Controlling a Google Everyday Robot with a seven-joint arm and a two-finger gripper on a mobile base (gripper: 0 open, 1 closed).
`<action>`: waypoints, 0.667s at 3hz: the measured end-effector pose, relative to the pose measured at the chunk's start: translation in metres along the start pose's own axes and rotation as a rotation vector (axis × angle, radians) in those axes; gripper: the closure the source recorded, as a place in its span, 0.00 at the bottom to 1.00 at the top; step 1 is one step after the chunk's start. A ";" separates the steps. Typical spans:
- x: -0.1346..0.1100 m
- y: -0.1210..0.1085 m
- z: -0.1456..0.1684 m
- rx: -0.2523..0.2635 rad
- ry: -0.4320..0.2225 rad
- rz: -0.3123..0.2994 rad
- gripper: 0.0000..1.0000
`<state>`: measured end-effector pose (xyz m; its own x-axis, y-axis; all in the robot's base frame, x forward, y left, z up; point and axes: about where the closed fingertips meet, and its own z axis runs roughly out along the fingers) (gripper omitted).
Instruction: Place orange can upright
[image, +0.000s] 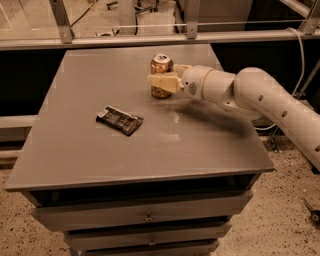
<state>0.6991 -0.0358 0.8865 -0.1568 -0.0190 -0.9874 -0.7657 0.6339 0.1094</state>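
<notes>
The cream two-finger tool (163, 76) is releasing the small shiny orange-gold drink can (161, 63), upright at the far middle of the flat grey tabletop (90, 150). Opening unevenly or retreating sideways could drag and topple it.

The cream two-finger gripper (159, 80) stood over the far middle of the flat grey table (85, 75), opening about the small shiny orange-gold can (161, 65). Ahead of the pincer's tips the tabletop lay open. The flat black rectangular packet (120, 120) lay well apart, towards the near edge. A grey metal rail (150, 39) barred the far side.
</notes>
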 end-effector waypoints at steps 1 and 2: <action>-0.009 0.002 -0.028 0.021 0.044 -0.045 0.00; -0.030 -0.010 -0.060 0.025 0.111 -0.166 0.00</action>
<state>0.6741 -0.0877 0.9219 -0.0987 -0.2091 -0.9729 -0.7711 0.6341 -0.0581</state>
